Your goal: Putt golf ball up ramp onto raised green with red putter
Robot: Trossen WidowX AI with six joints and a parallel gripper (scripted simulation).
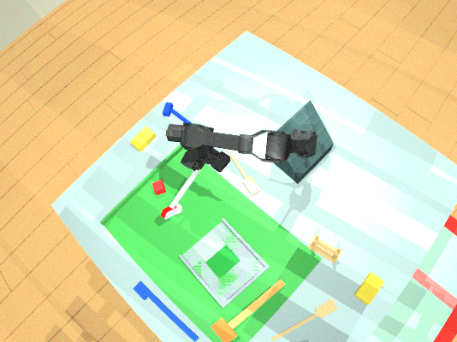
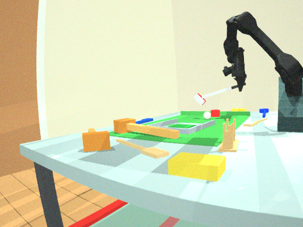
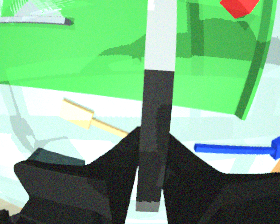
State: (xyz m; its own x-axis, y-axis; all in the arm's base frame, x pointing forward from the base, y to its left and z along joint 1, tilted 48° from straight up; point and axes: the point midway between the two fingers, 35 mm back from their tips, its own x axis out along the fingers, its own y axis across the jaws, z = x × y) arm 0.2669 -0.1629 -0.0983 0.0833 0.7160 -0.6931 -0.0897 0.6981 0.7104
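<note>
Green mat (image 1: pixel 141 228), grey-rimmed green platform (image 1: pixel 222 262), white ball (image 2: pixel 207 114), red cube (image 1: pixel 158 187), yellow block (image 2: pixel 197 165), orange mallet (image 2: pixel 147 129), black gripper (image 2: pixel 239 88).

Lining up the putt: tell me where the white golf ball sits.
In the exterior view, the white golf ball rests on the green mat, beside the small red block, below the lifted putter head.
</note>
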